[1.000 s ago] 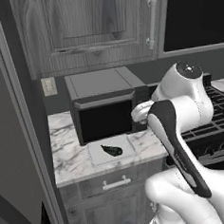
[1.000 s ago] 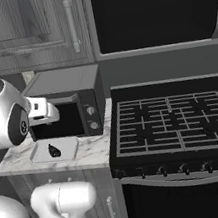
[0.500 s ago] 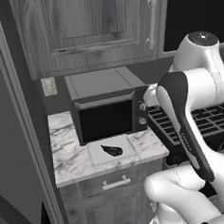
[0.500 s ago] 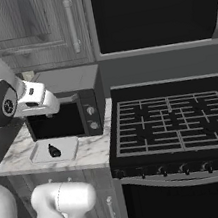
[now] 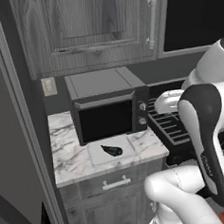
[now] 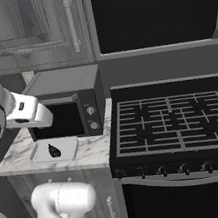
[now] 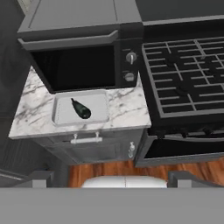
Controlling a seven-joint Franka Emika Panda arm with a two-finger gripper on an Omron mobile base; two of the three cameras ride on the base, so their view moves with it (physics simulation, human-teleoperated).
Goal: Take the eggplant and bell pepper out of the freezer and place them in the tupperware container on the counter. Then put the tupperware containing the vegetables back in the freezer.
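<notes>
The dark eggplant [image 5: 112,150] [image 6: 53,151] [image 7: 81,109] lies inside the pale tupperware container [image 5: 96,156] [image 6: 40,154] [image 7: 61,114]. The container rests on the white marble counter [image 5: 65,153] [image 7: 124,109], just in front of the microwave. My gripper [image 7: 110,178] is high above and back from the counter, looking down on it. It is open, and its fingertips [image 7: 38,177] stand wide apart with nothing between them. The freezer's grey side [image 5: 11,141] fills the left edge. The bell pepper is out of view.
A black-fronted microwave [image 5: 106,109] [image 6: 68,108] stands at the back of the counter. The black stove grates [image 6: 169,123] [image 7: 188,70] lie to its right, with the oven front below. A drawer with a silver handle [image 5: 115,183] sits under the counter, and wood cabinets [image 5: 88,25] hang above.
The arm has swung up and to the right, carrying the hand away from the counter. The eggplant has stayed in the container.
</notes>
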